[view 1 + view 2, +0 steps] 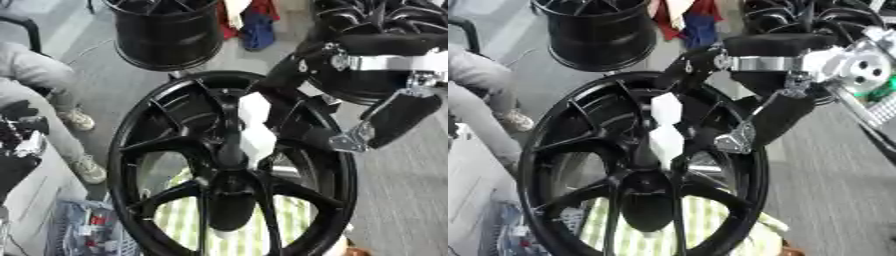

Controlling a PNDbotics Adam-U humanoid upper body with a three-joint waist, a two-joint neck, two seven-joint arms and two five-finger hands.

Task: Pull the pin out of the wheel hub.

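My right hand is reaching into the wheel hub for the pin.

My right hand [289,107], from upper right, has open fingers near the white pin [255,131] at the black wheel hub's [229,165] centre; next comes a straight pull outward, I judge.
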